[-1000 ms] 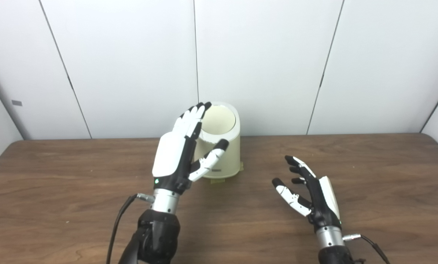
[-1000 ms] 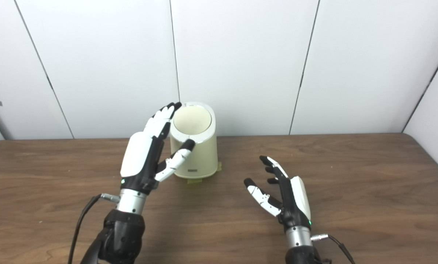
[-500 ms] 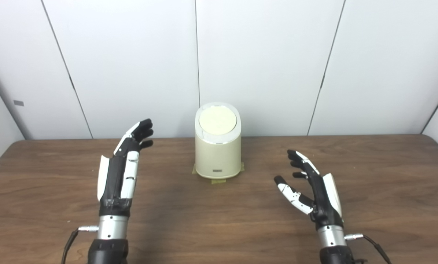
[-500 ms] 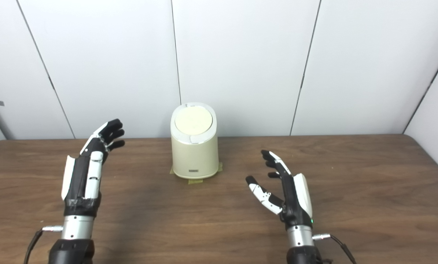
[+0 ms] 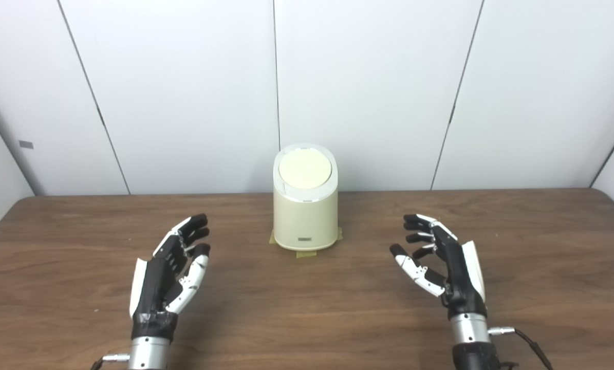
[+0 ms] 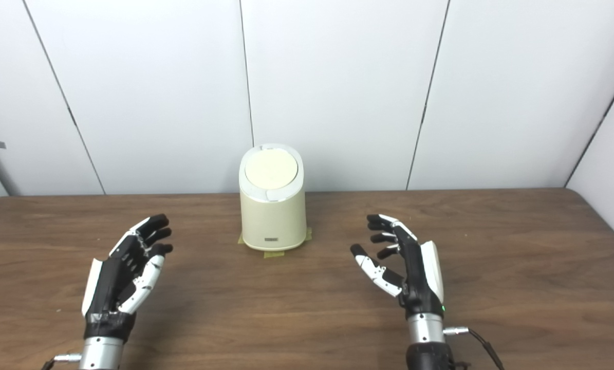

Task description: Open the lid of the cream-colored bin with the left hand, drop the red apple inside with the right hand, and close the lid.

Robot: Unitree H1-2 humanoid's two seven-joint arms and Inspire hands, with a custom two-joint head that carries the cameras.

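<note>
left hand (image 5: 169, 275): empty, fingers spread, palm turned inward, above table (image 5: 307, 318), well left of bin | cream-colored bin (image 5: 305, 216): upright at table's far middle, lid (image 5: 305, 169) down | right hand (image 5: 443, 264): empty, fingers loosely apart, well right of bin | apple: not visible

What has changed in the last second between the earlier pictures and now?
The left hand left the cream-colored cylindrical bin, swung away to its left, then sank toward the brown wooden table, open and empty. The right hand curled its fingers slightly. The bin, its lid shut, stayed put.
</note>
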